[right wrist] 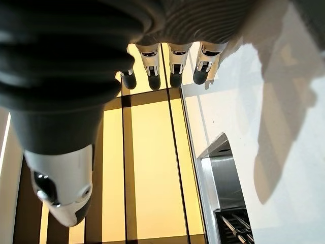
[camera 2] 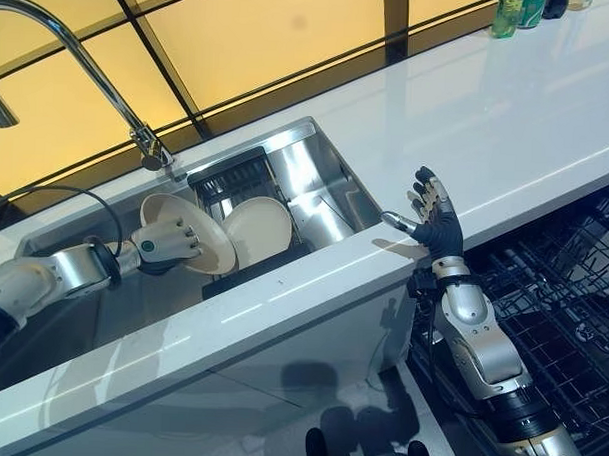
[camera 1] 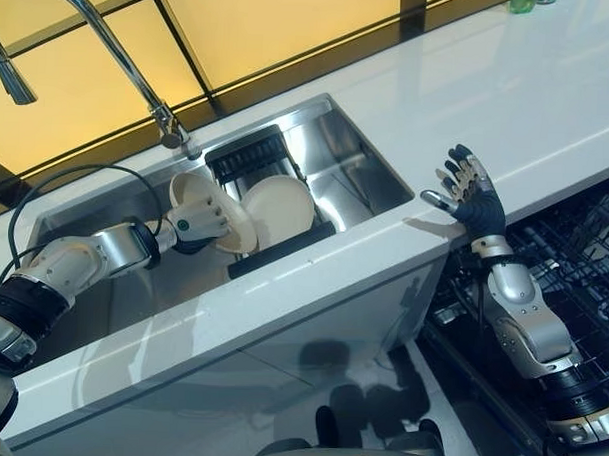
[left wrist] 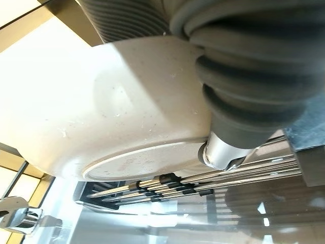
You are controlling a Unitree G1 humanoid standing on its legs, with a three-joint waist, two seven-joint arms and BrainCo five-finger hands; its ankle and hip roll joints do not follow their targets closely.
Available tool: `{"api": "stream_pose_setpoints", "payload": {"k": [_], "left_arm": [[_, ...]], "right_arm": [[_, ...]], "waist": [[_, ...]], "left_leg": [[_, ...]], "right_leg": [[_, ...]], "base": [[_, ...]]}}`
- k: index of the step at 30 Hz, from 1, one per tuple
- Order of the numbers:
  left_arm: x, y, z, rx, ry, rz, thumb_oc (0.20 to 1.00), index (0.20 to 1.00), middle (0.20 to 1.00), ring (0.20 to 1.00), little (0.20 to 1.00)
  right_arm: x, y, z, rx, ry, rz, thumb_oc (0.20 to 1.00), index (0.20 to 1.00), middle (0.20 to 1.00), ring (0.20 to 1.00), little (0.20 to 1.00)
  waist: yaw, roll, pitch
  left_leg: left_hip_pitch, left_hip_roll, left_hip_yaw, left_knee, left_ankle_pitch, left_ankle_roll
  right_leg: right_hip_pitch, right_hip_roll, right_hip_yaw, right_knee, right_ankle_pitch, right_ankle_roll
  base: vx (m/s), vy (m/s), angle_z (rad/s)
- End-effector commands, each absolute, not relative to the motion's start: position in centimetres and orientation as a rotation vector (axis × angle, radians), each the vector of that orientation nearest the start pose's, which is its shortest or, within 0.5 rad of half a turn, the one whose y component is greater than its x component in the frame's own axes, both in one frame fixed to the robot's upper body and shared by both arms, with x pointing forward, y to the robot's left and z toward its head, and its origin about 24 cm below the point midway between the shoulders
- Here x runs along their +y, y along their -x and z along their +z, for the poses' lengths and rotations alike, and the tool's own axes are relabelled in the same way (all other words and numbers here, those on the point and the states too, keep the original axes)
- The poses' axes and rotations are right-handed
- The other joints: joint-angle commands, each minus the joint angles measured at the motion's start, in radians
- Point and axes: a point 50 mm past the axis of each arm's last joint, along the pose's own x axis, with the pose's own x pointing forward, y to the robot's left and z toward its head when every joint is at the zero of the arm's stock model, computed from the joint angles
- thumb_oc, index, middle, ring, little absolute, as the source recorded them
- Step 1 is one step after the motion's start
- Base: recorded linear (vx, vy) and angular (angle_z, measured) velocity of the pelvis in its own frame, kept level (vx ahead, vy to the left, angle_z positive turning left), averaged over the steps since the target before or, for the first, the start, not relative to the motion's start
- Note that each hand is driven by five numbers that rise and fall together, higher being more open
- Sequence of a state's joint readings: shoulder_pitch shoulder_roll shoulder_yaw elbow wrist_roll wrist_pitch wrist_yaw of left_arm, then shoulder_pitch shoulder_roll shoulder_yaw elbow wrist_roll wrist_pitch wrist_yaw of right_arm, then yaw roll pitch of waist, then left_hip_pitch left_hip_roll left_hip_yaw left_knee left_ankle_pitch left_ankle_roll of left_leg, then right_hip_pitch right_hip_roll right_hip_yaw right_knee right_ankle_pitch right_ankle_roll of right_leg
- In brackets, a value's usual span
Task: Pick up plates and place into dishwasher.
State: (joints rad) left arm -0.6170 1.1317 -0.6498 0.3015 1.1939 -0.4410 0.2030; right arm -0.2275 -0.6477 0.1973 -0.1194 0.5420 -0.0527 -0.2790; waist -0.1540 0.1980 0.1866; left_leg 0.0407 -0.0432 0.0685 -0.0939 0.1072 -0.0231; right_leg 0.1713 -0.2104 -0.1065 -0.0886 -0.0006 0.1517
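Observation:
A cream plate (camera 1: 193, 193) stands tilted in the steel sink (camera 1: 359, 162), and my left hand (camera 1: 201, 223) is shut on it, fingers across its face. The left wrist view shows the plate's underside (left wrist: 101, 112) with the thumb (left wrist: 219, 152) pinching its rim. A second cream plate (camera 1: 279, 211) leans upright in the black rack (camera 1: 249, 156) just right of the first. My right hand (camera 1: 472, 195) is raised, open and holding nothing, at the counter's front edge beside the dishwasher's dark wire rack (camera 1: 575, 265). Its straight fingers (right wrist: 172, 66) show in the right wrist view.
A curved chrome faucet (camera 1: 109, 39) arches over the sink's back left. The white counter (camera 1: 509, 95) runs to the right, with green bottles (camera 2: 518, 11) at its far end. The open dishwasher rack lies below the counter at the right.

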Motion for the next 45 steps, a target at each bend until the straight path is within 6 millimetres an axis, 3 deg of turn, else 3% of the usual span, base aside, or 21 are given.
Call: {"api": "stream_pose_setpoints", "payload": {"k": [1, 10, 17, 20, 24, 35, 42, 45], "left_arm": [[27.2, -32.2, 19.8, -0.512, -2.419, -0.337, 0.2, 0.2, 0.2, 0.2, 0.2], [28.4, -31.0, 23.9, -0.757, -2.302, 0.034, 0.2, 0.2, 0.2, 0.2, 0.2], [26.5, -28.0, 26.7, -1.175, -1.914, 0.333, 0.2, 0.2, 0.2, 0.2, 0.2], [25.0, -26.8, 26.6, -1.279, -1.746, 0.325, 0.2, 0.2, 0.2, 0.2, 0.2], [22.8, -25.8, 26.4, -1.332, -1.532, 0.238, 0.2, 0.2, 0.2, 0.2, 0.2], [19.4, -24.7, 27.2, -1.367, -1.305, 0.028, 0.2, 0.2, 0.2, 0.2, 0.2], [18.0, -24.4, 28.2, -1.385, -1.248, -0.058, 0.2, 0.2, 0.2, 0.2, 0.2], [17.5, -24.3, 28.8, -1.384, -1.228, -0.096, 0.2, 0.2, 0.2, 0.2, 0.2]], "right_arm": [[-20.0, -27.9, 16.0, -0.359, 0.076, 0.052, 1.0, 1.0, 1.0, 1.0, 1.0], [-20.6, -27.3, 16.0, -0.39, 0.038, 0.033, 1.0, 1.0, 1.0, 1.0, 1.0], [-21.3, -26.6, 16.3, -0.449, 0.011, 0.003, 1.0, 1.0, 1.0, 1.0, 1.0], [-21.1, -26.3, 16.9, -0.496, 0.024, 0.013, 1.0, 1.0, 1.0, 1.0, 1.0], [-20.7, -26.1, 19.5, -0.627, 0.067, 0.034, 1.0, 1.0, 1.0, 1.0, 1.0], [-18.7, -25.1, 27.2, -0.997, 0.258, 0.113, 1.0, 1.0, 1.0, 1.0, 1.0], [-17.1, -25.0, 28.5, -1.035, 0.415, 0.257, 1.0, 1.0, 1.0, 1.0, 1.0], [-16.3, -24.8, 28.7, -1.011, 0.473, 0.404, 1.0, 1.0, 1.0, 1.0, 1.0]], "waist": [[0.03, -0.019, -0.055], [0.066, -0.071, -0.082], [0.116, -0.131, -0.112], [0.131, -0.152, -0.127], [0.149, -0.177, -0.144], [0.169, -0.206, -0.176], [0.17, -0.211, -0.194], [0.17, -0.214, -0.201]], "left_leg": [[0.059, 0.019, 0.035, 0.013, -0.122, -0.038], [0.055, 0.055, 0.031, 0.015, -0.119, -0.049], [0.047, 0.082, 0.008, 0.014, -0.116, -0.058], [0.046, 0.093, -0.001, 0.013, -0.114, -0.063], [0.047, 0.104, -0.013, 0.011, -0.114, -0.068], [0.044, 0.114, -0.02, 0.013, -0.113, -0.071], [0.04, 0.113, -0.025, 0.015, -0.111, -0.069], [0.04, 0.112, -0.029, 0.015, -0.111, -0.068]], "right_leg": [[-0.153, -0.097, 0.065, 0.106, 0.039, 0.066], [-0.132, -0.067, 0.031, 0.078, 0.042, 0.054], [-0.111, -0.043, -0.012, 0.057, 0.042, 0.043], [-0.102, -0.032, -0.027, 0.051, 0.039, 0.038], [-0.091, -0.015, -0.039, 0.047, 0.033, 0.034], [-0.09, 0.009, -0.029, 0.038, 0.038, 0.029], [-0.09, 0.021, -0.019, 0.032, 0.039, 0.022], [-0.087, 0.023, -0.017, 0.029, 0.04, 0.019]], "base": [[-0.04, -0.063, 0.0], [-0.06, -0.111, 0.03], [-0.06, -0.105, 0.09], [-0.05, -0.087, 0.11], [-0.05, -0.07, 0.07], [-0.06, -0.037, 0.01], [-0.03, -0.015, 0.0], [0.0, 0.0, 0.0]]}}
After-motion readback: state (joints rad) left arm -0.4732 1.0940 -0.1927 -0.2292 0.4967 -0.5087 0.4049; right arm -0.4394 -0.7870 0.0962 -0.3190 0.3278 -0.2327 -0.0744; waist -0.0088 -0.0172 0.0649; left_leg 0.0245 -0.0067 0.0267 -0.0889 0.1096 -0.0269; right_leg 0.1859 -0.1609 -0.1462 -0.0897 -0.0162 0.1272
